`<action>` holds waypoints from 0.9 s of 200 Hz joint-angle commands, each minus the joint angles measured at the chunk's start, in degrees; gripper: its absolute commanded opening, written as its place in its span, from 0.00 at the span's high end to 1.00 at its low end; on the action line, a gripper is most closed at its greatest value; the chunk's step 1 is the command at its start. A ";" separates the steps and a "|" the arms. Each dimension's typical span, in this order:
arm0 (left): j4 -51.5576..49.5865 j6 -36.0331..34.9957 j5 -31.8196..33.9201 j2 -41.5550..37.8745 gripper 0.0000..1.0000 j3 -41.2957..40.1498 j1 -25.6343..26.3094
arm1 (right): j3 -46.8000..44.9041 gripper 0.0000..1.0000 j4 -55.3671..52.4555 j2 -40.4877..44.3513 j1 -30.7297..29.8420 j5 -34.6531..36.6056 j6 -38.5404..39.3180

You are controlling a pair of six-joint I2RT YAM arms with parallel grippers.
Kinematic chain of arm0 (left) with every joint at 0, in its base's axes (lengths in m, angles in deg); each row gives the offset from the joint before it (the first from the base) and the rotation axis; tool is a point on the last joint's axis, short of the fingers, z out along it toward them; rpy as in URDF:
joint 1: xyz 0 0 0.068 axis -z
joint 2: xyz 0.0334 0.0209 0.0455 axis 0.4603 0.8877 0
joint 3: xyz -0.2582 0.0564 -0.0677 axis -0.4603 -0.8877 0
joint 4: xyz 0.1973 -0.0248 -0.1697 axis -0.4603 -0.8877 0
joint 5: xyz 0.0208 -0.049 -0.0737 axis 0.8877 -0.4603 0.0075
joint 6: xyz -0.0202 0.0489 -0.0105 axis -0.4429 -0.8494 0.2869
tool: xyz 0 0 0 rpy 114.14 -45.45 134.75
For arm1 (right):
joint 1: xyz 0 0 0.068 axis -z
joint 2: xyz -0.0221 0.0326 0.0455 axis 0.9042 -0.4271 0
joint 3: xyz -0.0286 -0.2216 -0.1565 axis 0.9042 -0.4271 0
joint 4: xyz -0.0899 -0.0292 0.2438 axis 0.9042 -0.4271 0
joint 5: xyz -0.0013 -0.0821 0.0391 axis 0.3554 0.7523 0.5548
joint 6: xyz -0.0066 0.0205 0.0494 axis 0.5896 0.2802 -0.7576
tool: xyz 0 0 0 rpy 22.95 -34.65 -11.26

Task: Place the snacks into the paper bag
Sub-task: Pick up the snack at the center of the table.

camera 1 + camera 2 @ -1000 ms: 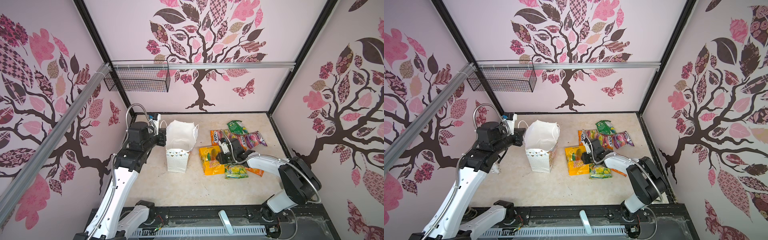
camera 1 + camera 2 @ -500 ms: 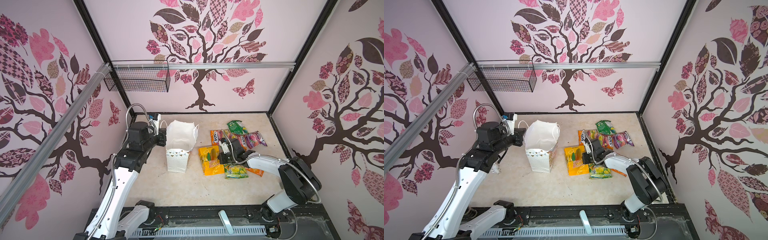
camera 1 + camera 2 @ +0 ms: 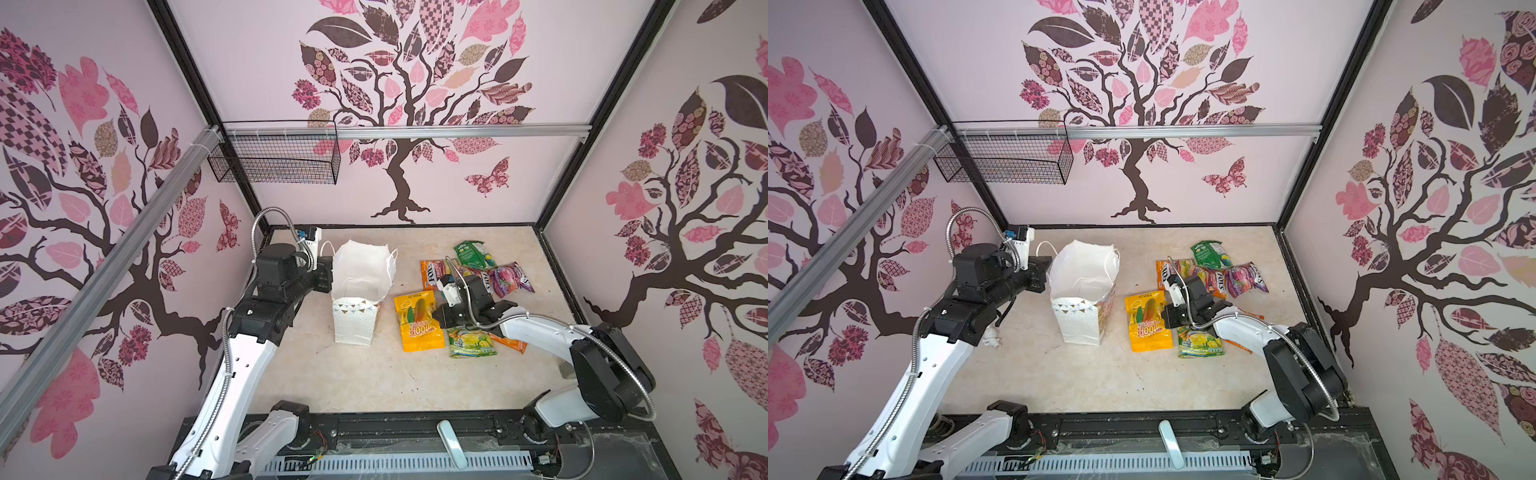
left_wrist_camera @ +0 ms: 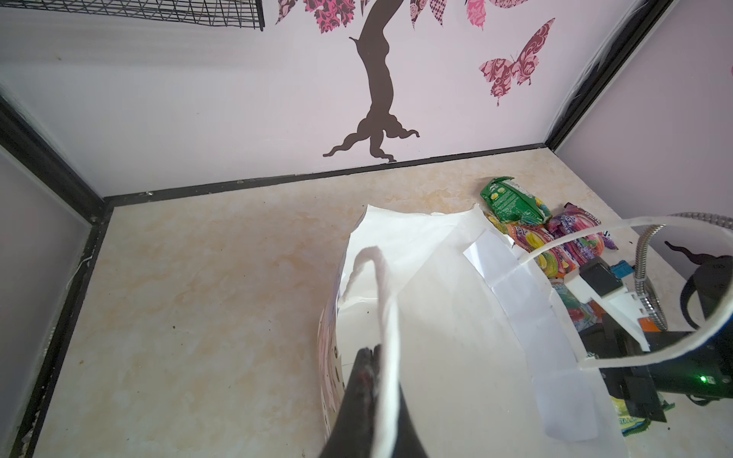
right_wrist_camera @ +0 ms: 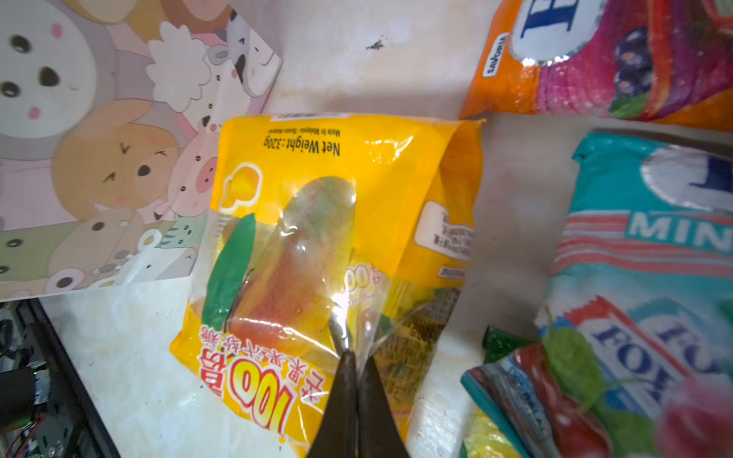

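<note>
My right hand (image 5: pixel 355 359) is closed tight, its two fingers pinching a fold of clear film on the yellow pouch (image 5: pixel 317 222). The pouch spreads out ahead of the fingertips and appears to lie on the worktop (image 3: pixel 374 382). That arm reaches low from its base, forearm almost level, with the hand pointing toward the paper bag (image 3: pixel 355 328). The bag stands upright just past the pouch's far edge. More pouches lie around this hand. A teal pouch (image 5: pixel 642 238) is close at its side and a yellow-green pouch (image 3: pixel 471 341) just beside the wrist. An orange pouch (image 3: pixel 432 274), a green pouch (image 3: pixel 471 254) and a purple pouch (image 3: pixel 509 280) are behind it, overlapping in a loose heap.

My left hand (image 4: pixel 367 353) is shut too, clamped on the bag's white string handle (image 4: pixel 384 301). That arm rises from its base and bends at a high elbow. It holds the hand level at the bag's top edge, on the side away from the pouches. The bag's mouth gapes open directly in front of the fingers.
</note>
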 commanded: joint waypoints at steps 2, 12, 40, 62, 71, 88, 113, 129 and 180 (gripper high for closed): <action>1.15 0.05 -0.26 -0.30 0.98 -1.54 -0.14 | 2.29 1.00 -0.51 4.25 0.14 -3.34 -0.21; 1.15 -0.01 -0.32 -0.30 0.98 -1.53 -0.16 | 2.61 1.00 -0.61 4.71 0.21 -3.76 -0.50; 1.15 -0.06 -0.25 -0.30 0.98 -1.43 -0.19 | 3.34 1.00 -0.54 6.15 0.25 -4.89 -0.90; 1.16 -0.06 -0.22 -0.30 0.98 -1.59 -0.21 | 4.08 1.00 -0.62 7.45 0.28 -5.07 -0.98; 1.11 -0.10 -0.17 -0.30 0.98 -1.50 -0.15 | 4.50 1.00 -0.62 8.03 0.33 -5.14 -1.08; 1.20 -0.04 -0.17 -0.35 0.98 -1.54 -0.10 | 5.51 1.00 -0.58 9.17 0.58 -5.34 -1.33; 1.15 -0.10 -0.17 -0.36 0.98 -1.57 -0.18 | 6.59 1.00 -0.03 11.24 0.75 -4.14 -1.77; 1.17 -0.14 -0.21 -0.39 0.98 -1.55 -0.14 | 6.59 1.00 1.28 12.82 0.78 -3.52 -2.00; 1.20 -0.10 -0.41 -0.45 0.98 -1.56 -0.13 | 10.60 1.00 0.41 14.79 0.76 -1.84 -1.23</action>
